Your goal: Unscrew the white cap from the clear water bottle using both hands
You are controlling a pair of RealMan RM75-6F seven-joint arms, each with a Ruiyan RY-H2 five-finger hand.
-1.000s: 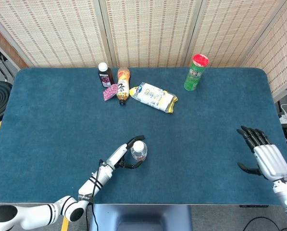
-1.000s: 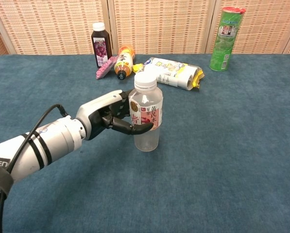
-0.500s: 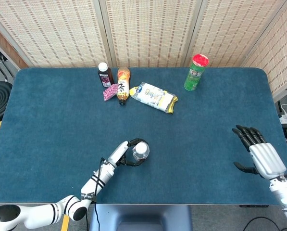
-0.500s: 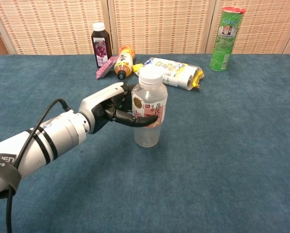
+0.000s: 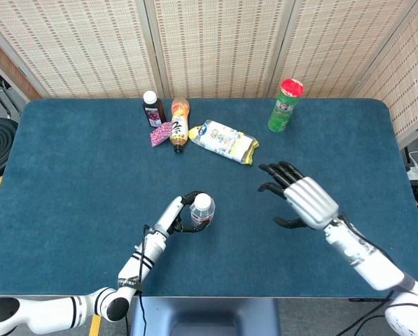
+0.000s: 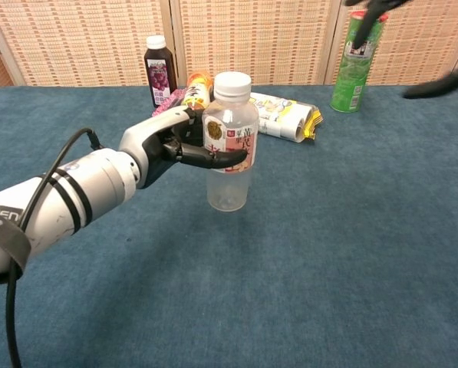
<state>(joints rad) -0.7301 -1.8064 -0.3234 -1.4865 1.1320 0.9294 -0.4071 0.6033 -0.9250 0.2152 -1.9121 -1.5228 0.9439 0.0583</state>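
Note:
My left hand (image 6: 171,147) grips the clear water bottle (image 6: 229,149) around its labelled middle and holds it upright, lifted off the blue table. Its white cap (image 6: 232,83) is on top. From the head view the same bottle (image 5: 201,211) and left hand (image 5: 179,213) sit near the table's front centre. My right hand (image 5: 301,199) hovers to the right of the bottle, fingers spread, holding nothing. In the chest view only blurred dark fingertips (image 6: 436,86) of it show at the upper right.
At the back stand a dark juice bottle (image 5: 152,108), a lying orange bottle (image 5: 179,123), a pink packet (image 5: 161,134), a white and yellow snack bag (image 5: 224,141) and a green can with a red lid (image 5: 286,105). A screen wall stands behind the table.
My left hand has raised the bottle higher off the table. My right hand has swept from the far right edge in toward the centre, closer to the bottle.

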